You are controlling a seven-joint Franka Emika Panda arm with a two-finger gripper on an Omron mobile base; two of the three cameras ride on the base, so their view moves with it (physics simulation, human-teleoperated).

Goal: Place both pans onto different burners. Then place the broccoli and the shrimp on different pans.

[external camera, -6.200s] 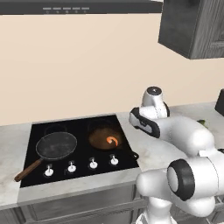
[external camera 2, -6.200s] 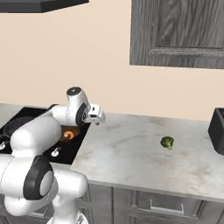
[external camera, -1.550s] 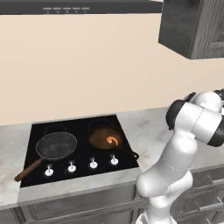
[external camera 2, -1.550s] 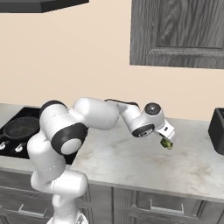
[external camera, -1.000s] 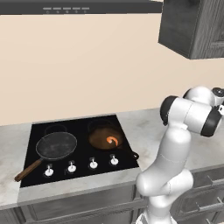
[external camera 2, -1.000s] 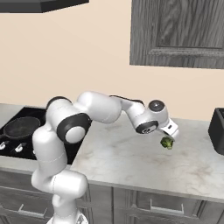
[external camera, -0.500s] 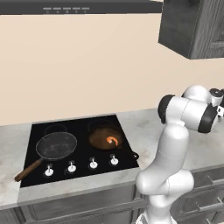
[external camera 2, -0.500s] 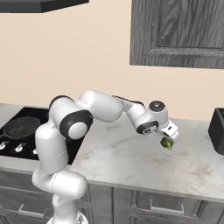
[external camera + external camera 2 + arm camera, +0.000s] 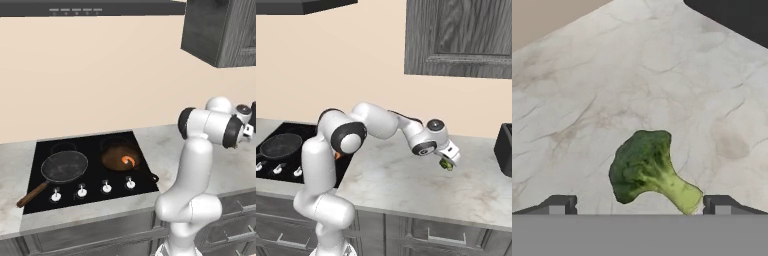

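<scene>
Broccoli (image 9: 646,167), a small green floret with a pale stalk, is lying loose on the grey marble counter (image 9: 587,90) as the wide-open, empty gripper (image 9: 639,205) is positioned to grab it, though whether it is low enough to close cannot be told.

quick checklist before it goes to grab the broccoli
1. Gripper open: ok, fingertips stand wide apart.
2. Broccoli between the fingertips: ok, lying on its side on the marble counter, not yet gripped.
3. Grey pan on a burner: ok.
4. Brown pan on another burner: ok.
5. Shrimp in the brown pan: ok, so the grey pan is free for the broccoli.
6. Height above the broccoli enough to close: cannot tell.
</scene>
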